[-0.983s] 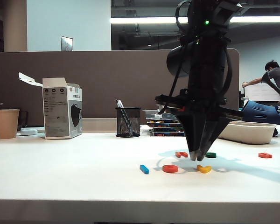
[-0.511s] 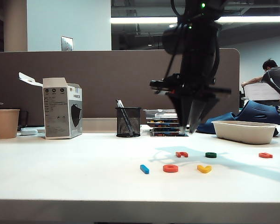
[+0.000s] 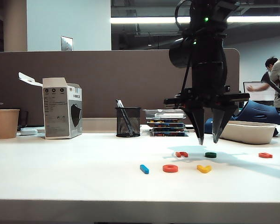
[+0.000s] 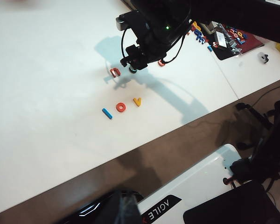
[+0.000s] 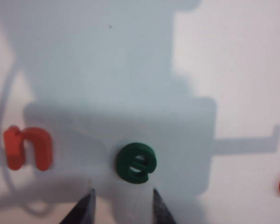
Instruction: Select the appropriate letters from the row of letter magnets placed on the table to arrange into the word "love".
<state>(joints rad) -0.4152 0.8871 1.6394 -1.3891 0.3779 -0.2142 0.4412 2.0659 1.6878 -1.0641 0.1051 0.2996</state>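
Letter magnets spell "lov" near the worktop's front edge: blue bar [image 3: 144, 169], red ring [image 3: 170, 168], yellow V [image 3: 204, 168]. Right gripper [image 3: 208, 139] hovers fingers spread above the green e [image 5: 136, 163] behind them, likely to pick it; a second ago it hung narrower by the V. Left gripper is shut, empty.

A grey partition [image 3: 107, 84] runs behind the white worktop [image 3: 65, 182], under a pale blue wall [image 3: 67, 21] with a metal switch plate [image 3: 66, 43]. Strip lights [image 3: 144, 20] glow along the dark ceiling. Beyond the worktop's edge lies brown floor [image 4: 144, 158].
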